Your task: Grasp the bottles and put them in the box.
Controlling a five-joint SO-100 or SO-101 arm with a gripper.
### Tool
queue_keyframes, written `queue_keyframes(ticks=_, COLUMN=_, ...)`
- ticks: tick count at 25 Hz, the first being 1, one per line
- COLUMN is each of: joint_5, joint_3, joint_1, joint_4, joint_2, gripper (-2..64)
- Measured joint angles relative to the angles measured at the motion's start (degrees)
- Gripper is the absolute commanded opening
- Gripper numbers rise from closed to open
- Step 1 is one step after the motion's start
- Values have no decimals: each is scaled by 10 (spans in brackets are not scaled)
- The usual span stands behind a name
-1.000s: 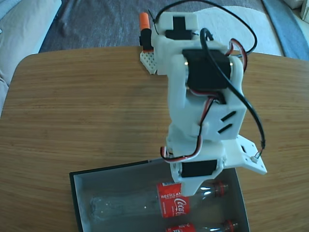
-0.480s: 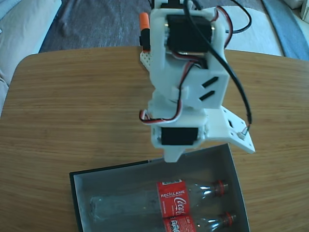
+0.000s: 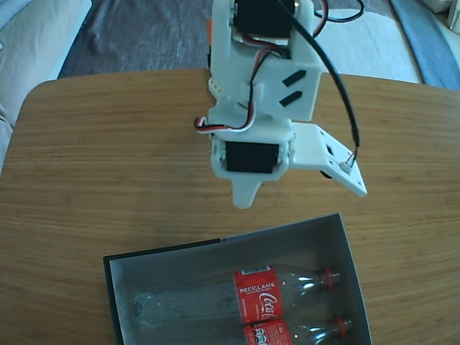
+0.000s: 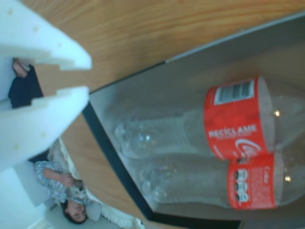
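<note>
Clear plastic, red labels: both bottles down flat inside the box [image 3: 167, 251], side by side and touching, caps toward the box's right wall in the fixed view. First bottle [image 3: 205, 302] along the middle of the box; second bottle [image 3: 295, 333] pressed against the near side of the first, partly cut off by the picture's edge. Nothing of the task left outside the box, so likely done or as good as done.

Look empty, hence very light; thin walls, soft under a squeeze and prone to dent. Smooth and round, so apt to roll or slip between hard fingers. Best held across the labelled waist or just below the neck, where the plastic is stiffer, jaws across the long axis, with modest pressure. No breakage to fear, only a skid or a tumble.

Beyond the box's far wall, clear of it: gripper [image 4: 87, 76] hanging over bare wood. In the wrist view, white fingers [image 4: 45, 114] parted by a narrow gap, wood showing between the tips, nothing held. No contact with the box or either bottle.

Farther from the box, the white arm [image 3: 262, 79] rising over the wooden table [image 3: 108, 158], red and black cables looped around it. Past the table's far edge, a dark grey rug [image 3: 129, 36].
</note>
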Motion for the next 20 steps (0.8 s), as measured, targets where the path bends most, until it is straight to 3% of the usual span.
queue_keyframes(ticks=6, joint_5=-3, joint_3=116, joint_1=-10, joint_4=-47, joint_2=87, gripper=-3)
queue_keyframes(ticks=11, joint_5=-49, joint_3=211, joint_1=-5, joint_4=-85, joint_2=154, gripper=-3)
queue_keyframes(ticks=20, joint_5=-47, joint_3=374, joint_1=-60, joint_4=-112, joint_2=287, gripper=-4)
